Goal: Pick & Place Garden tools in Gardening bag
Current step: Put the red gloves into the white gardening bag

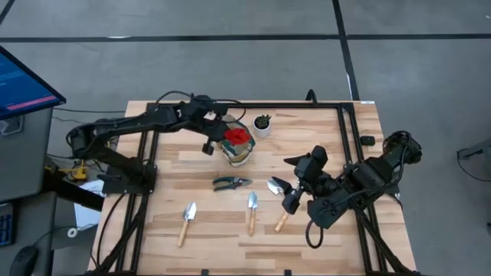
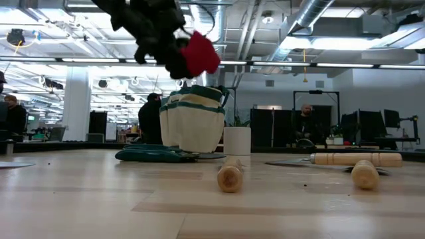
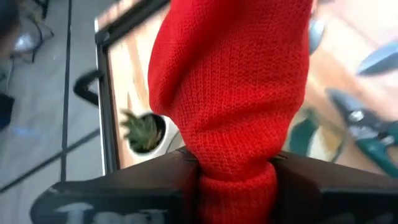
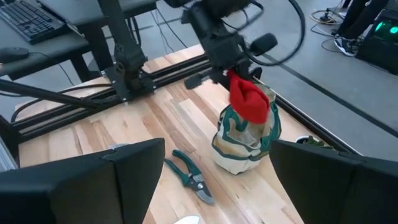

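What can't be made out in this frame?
- Inside of the gardening bag: hidden in every view, mostly by the red item held above it by the left gripper.
- Red item's identity: left wrist view shows only knit fabric.
- Right gripper: fingertips over a trowel, contact unclear.

Grey concrete floor (image 1: 230, 19), exposed ceiling ducts (image 2: 312, 13) (bright strip lights), dark cabinets (image 2: 272, 129).

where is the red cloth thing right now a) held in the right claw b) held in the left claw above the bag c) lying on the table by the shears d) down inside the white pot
b: the left claw is shut on the red cloth, which hangs just over the open top of the bag; the right claw is open and empty over the trowels.
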Controlling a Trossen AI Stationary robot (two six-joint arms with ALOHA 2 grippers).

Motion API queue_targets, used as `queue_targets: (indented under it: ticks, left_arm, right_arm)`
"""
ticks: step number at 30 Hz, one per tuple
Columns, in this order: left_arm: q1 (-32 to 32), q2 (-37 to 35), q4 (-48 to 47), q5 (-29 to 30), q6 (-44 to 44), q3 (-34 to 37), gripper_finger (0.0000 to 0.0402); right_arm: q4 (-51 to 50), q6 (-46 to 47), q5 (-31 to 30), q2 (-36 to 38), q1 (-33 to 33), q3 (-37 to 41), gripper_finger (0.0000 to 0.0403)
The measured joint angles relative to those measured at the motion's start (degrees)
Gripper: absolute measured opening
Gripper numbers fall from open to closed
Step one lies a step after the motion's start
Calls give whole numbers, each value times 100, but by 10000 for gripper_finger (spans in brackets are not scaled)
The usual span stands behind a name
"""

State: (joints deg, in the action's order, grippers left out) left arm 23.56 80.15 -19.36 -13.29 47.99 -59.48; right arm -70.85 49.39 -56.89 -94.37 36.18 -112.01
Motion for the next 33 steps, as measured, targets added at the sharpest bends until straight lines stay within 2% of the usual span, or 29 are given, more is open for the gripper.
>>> queue_targets:
  ticks: [4,10,21,26,33]
  left_arm:
    - [198,195,-32,43,125,2,42]
    - [262,370,-25,539,756,2,44]
    - [148,441,-36,567,1639,2,51]
    - [148,441,-36,621,1928,2,78]
    - [159,441,-36,644,1929,2,136]
  right_arm:
    - [-164,3,8,0,12,0,284]
    - [-262,13,21,0,16,0,284]
    - [-396,15,27,0,13,0,284]
    - [-389,17,27,0,3,0,284]
    - [-391,165,27,0,3,0,284]
